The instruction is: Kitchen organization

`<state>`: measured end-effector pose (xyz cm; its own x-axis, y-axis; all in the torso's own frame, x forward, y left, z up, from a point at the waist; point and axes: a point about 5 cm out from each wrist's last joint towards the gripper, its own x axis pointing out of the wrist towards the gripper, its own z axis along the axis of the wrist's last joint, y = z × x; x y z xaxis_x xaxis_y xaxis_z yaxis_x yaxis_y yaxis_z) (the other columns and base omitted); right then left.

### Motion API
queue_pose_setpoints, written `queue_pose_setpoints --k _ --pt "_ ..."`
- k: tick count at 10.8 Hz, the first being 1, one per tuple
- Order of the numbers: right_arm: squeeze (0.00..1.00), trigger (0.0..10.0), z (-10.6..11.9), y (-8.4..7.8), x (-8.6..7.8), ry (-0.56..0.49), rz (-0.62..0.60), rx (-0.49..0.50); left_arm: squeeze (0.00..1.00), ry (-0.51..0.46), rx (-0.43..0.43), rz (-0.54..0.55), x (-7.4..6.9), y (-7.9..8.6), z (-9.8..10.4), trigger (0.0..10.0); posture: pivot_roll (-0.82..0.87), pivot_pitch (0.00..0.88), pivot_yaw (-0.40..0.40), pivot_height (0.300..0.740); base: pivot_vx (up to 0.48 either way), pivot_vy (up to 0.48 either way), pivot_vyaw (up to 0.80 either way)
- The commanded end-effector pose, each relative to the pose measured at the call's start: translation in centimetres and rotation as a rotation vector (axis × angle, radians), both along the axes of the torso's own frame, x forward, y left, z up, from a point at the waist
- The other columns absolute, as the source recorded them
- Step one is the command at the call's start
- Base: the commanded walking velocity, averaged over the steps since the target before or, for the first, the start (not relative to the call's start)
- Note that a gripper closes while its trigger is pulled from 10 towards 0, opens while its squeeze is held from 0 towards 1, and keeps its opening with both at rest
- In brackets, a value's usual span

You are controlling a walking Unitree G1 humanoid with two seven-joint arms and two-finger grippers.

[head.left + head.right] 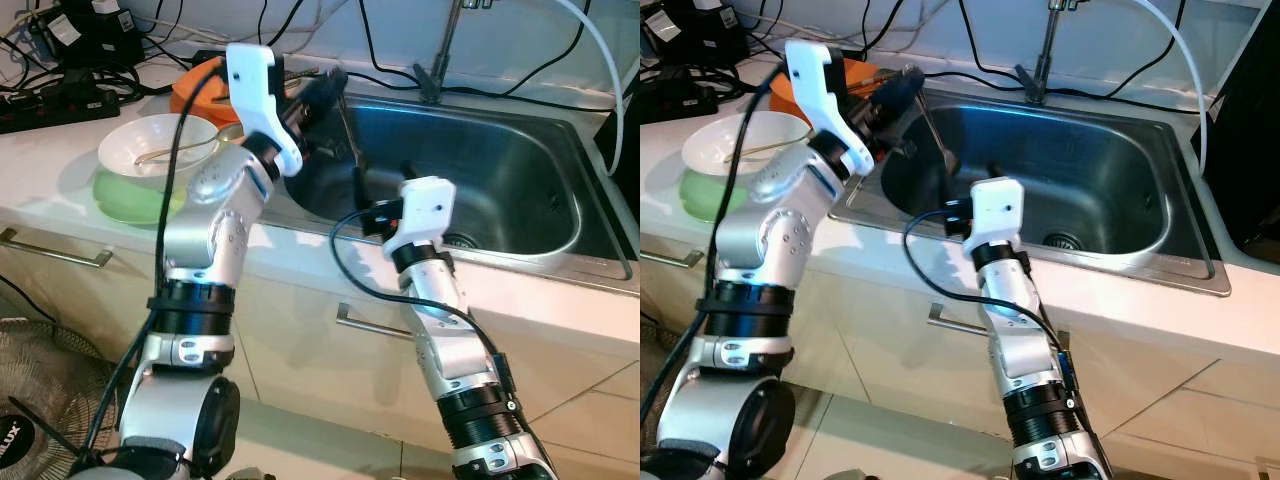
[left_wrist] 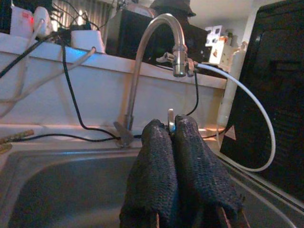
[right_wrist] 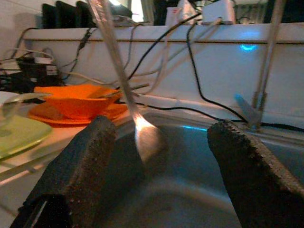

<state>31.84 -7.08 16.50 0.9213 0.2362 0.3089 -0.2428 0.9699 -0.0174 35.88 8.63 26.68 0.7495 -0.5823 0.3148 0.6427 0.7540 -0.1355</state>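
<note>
My left gripper [image 1: 328,88] is raised over the left side of the steel sink [image 1: 520,190] and is shut on the handle of a metal spoon [image 1: 350,150]. The spoon hangs down into the basin, bowl end lowest. In the left wrist view the thin handle [image 2: 170,118] sticks out between the pressed-together fingers [image 2: 156,156]. My right gripper [image 1: 385,180] reaches into the sink from the front edge and is open. In the right wrist view the spoon bowl [image 3: 147,140] hangs between its two spread fingers [image 3: 80,171], touching neither.
A white bowl [image 1: 160,145] on a green plate [image 1: 125,195] stands on the counter to the left, with an orange bowl [image 1: 195,90] behind it. The faucet [image 2: 156,28] rises at the sink's back. Cables and power strips [image 1: 60,95] line the back wall. A fan [image 1: 40,385] stands on the floor at lower left.
</note>
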Motion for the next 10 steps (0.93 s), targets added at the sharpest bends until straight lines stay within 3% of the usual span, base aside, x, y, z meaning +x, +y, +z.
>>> queue_pose_setpoints --k 1,10 --pt "0.00 10.0 1.1 0.3 0.1 -0.033 0.022 0.009 0.00 -0.010 -0.003 -0.018 0.0 -0.3 0.2 10.0 -0.11 0.000 0.014 0.740 0.000 0.000 0.00" --pt "0.00 10.0 1.7 1.1 0.8 -0.041 0.064 -0.002 0.00 0.011 0.035 -0.144 -0.9 -1.8 0.0 10.0 -0.10 0.000 0.017 0.740 0.000 0.000 0.00"
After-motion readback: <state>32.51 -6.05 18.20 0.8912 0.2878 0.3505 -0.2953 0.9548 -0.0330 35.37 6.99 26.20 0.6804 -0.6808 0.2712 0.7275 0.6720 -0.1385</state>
